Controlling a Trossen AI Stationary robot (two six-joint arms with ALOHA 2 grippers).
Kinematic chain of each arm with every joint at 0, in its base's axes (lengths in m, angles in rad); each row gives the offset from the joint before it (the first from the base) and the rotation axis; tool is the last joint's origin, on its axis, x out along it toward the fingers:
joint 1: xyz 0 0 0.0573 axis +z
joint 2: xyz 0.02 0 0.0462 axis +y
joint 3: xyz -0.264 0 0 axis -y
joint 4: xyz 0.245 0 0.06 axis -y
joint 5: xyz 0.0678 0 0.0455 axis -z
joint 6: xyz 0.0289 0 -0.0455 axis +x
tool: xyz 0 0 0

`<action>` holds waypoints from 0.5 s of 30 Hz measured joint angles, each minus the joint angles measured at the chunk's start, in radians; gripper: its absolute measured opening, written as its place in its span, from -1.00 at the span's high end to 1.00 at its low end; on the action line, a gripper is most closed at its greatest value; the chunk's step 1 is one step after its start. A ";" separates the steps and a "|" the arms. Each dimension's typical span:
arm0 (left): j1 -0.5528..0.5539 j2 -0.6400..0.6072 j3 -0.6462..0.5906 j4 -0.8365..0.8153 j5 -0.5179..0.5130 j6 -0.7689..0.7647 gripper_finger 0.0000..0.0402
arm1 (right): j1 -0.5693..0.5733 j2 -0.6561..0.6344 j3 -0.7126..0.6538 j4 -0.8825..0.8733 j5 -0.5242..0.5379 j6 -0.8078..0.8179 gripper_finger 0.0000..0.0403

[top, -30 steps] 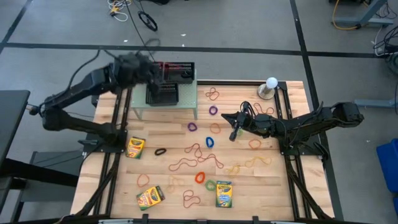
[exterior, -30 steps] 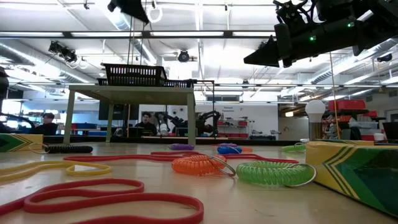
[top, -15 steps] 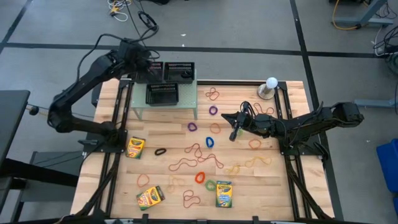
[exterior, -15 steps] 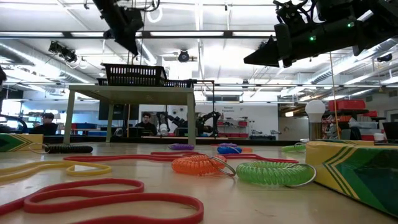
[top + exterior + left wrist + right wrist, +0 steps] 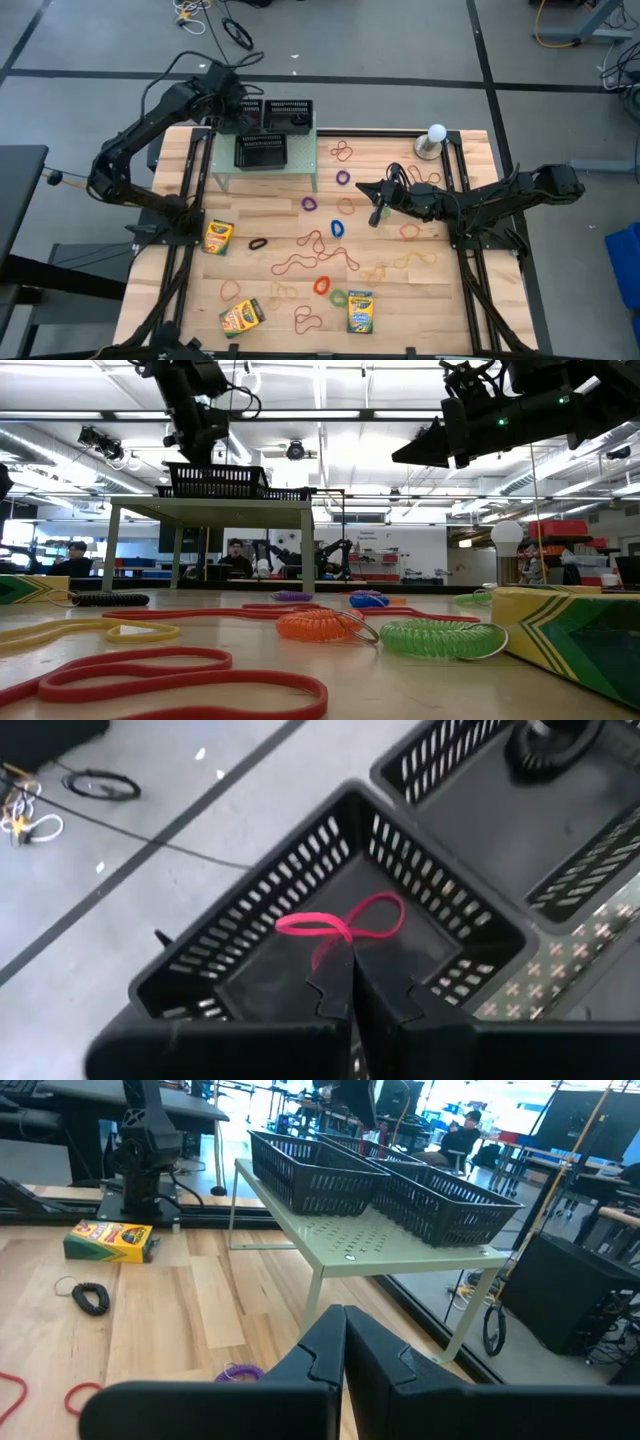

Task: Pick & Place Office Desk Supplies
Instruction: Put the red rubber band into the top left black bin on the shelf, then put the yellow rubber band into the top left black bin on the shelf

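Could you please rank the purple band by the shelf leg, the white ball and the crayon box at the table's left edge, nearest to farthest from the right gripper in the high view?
From the right gripper, hovering mid-table:
1. Purple band, just toward the shelf.
2. White ball, far right corner.
3. Crayon box, left edge.

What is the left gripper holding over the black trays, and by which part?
The left gripper is shut on a red rubber band, pinching one end of the loop above a black mesh tray. The right gripper is shut and holds nothing.
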 joint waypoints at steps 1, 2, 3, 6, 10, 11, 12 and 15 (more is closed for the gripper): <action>0.000 0.004 0.000 -0.006 -0.007 0.001 0.90 | 0.000 0.000 0.000 0.000 0.000 0.000 0.93; -0.002 0.005 0.000 -0.013 -0.008 0.005 0.86 | 0.000 0.000 0.000 0.000 0.000 0.000 0.93; -0.004 0.005 0.000 -0.019 -0.009 0.010 0.82 | 0.000 0.000 0.000 0.000 0.000 0.000 0.93; -0.016 -0.002 0.000 -0.030 -0.014 0.014 0.68 | 0.000 0.000 0.000 0.000 0.000 0.000 0.93; -0.036 -0.018 0.000 -0.072 -0.059 0.023 0.51 | 0.000 0.000 0.000 0.000 0.000 0.000 0.93; -0.042 -0.025 0.000 -0.083 -0.072 0.025 0.48 | 0.000 0.000 0.000 0.000 0.000 0.001 0.93; -0.052 -0.033 0.000 -0.089 -0.082 0.027 0.45 | 0.000 0.000 0.000 0.000 0.000 0.001 0.93; -0.083 -0.061 0.000 -0.114 -0.089 0.019 0.44 | 0.000 0.000 0.000 0.000 0.000 0.003 0.93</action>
